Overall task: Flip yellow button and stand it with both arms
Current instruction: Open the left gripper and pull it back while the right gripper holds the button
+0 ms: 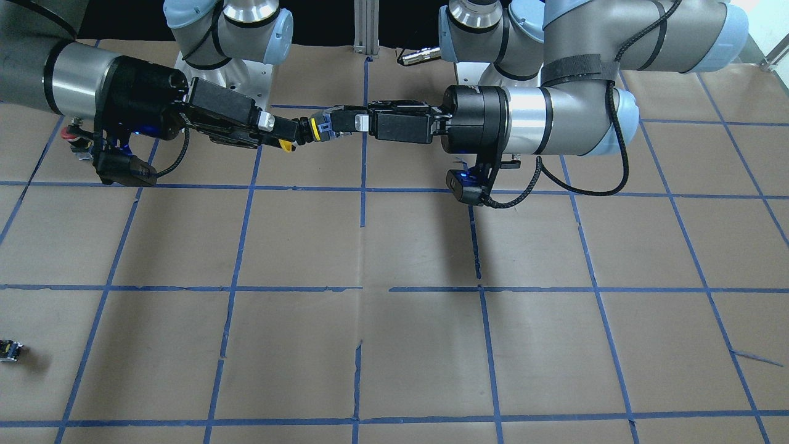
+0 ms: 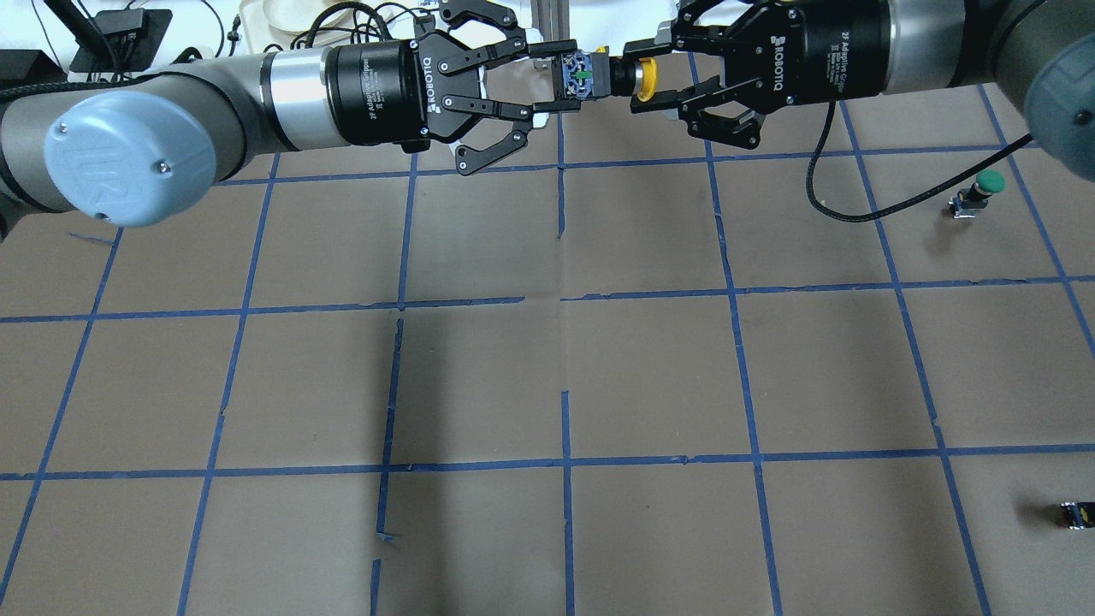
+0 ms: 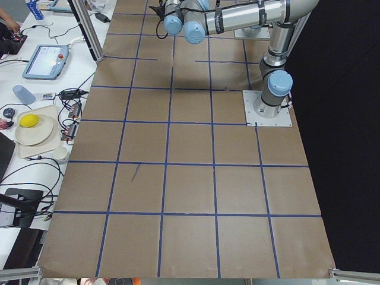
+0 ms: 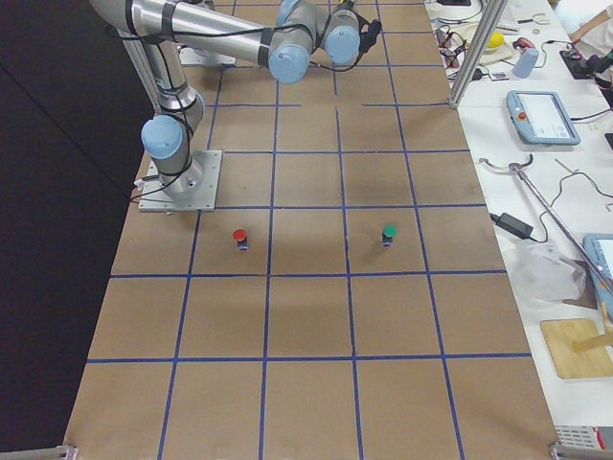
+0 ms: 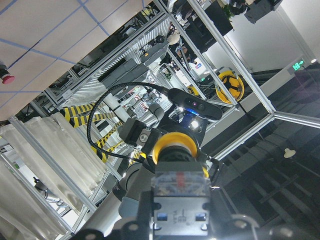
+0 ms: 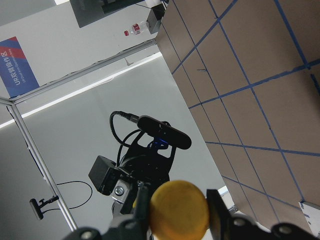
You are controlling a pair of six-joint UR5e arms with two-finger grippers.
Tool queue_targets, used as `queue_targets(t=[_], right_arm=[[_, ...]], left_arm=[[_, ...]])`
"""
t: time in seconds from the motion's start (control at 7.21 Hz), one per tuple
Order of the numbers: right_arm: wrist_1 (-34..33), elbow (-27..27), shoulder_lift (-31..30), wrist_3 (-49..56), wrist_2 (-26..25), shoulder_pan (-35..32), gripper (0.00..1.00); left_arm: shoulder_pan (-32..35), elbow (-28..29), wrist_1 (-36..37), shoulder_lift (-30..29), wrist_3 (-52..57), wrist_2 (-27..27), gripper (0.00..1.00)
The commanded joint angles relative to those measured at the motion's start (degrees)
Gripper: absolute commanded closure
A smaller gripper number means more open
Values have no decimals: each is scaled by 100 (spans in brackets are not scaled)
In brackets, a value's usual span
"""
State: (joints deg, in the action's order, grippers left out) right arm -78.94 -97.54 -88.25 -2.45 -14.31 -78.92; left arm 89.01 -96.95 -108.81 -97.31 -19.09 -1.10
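The yellow button (image 2: 647,80) hangs level in the air between my two grippers, cap toward the right arm. My left gripper (image 2: 569,77) is shut on its block body (image 1: 333,125). My right gripper (image 2: 637,77) has its fingers against both sides of the yellow cap (image 6: 179,212). In the front view the right gripper (image 1: 290,132) hides most of the cap, and the left gripper (image 1: 359,122) meets it from the other side. The left wrist view shows the block (image 5: 179,190) close up, with the cap behind it.
A green-capped button (image 2: 988,184) stands on the table on my right side. A red-capped button (image 4: 239,236) stands near the right arm's base. Its black body shows at the right edge of the top view. Brown table paper carries a blue tape grid (image 2: 565,299).
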Motion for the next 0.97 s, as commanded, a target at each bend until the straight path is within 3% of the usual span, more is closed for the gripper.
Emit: queue_targets(t=[0.0, 0.14, 0.42, 0.55, 0.69, 0.83], right_arm=[[1, 42, -25, -1, -2, 25, 71], [-8, 77, -78, -1, -2, 34, 71], [1, 77, -227, -19, -150, 43, 71], [-25, 103, -280, -19, -621, 147, 71], [-43, 112, -385, -19, -1113, 349, 71], [-78, 199, -447, -54, -1797, 525, 71]], left_arm=[[-6, 1, 0, -7, -33, -4, 38], [-6, 1, -9, -7, -138, -4, 4], [-24, 176, 139, 62, -794, 92, 1], [-67, 220, 1028, 98, -1329, 763, 2], [-268, 299, 2368, 63, -2465, 2362, 2], [-426, 300, 3156, -33, -2990, 3161, 2]])
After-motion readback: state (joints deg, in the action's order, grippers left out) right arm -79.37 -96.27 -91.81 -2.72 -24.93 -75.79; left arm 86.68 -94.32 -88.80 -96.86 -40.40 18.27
